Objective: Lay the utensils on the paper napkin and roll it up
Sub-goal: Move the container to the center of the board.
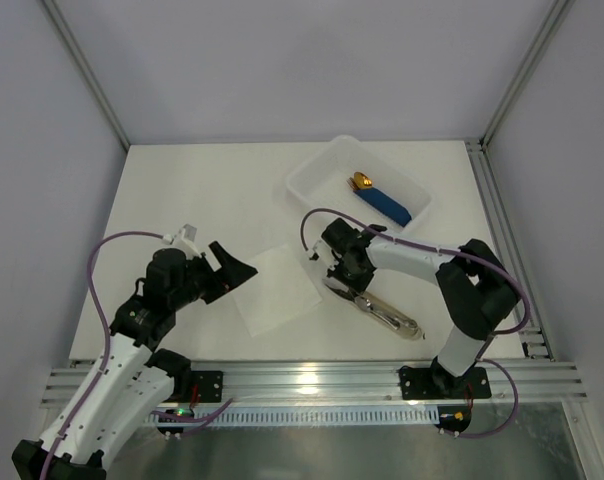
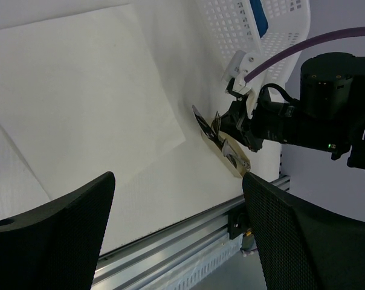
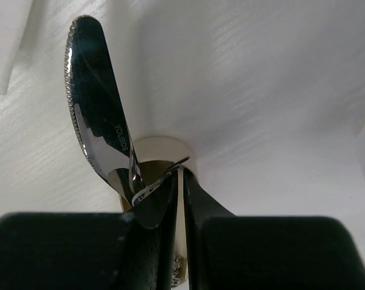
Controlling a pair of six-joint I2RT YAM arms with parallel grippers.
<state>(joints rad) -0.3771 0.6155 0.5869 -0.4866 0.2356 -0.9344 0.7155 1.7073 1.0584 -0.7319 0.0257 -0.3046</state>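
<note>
white table (image 1: 202, 190): right jaws pinch utensils (image 3: 101, 124) near napkin (image 1: 277, 290).

A white plastic tray (image 1: 322, 172) sits on the far right part of the white table (image 1: 202, 190). In it lies a blue sleeve (image 1: 382, 203) with gold cutlery. A beige sleeve (image 2: 235, 159) lies nearer, on the right, close to the metal rail (image 1: 312, 378).

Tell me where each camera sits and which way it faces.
Top external: high at the near edge, looking down on table, napkin, tray; left arm and right arm show.
Left wrist: raised beside the napkin, facing the right gripper and utensils; its own open fingers show.
Right wrist: close above the utensils, facing the table; its own fingers show, closed on them.
Shared: top and left wrist both show napkin, tray, utensils.
</note>
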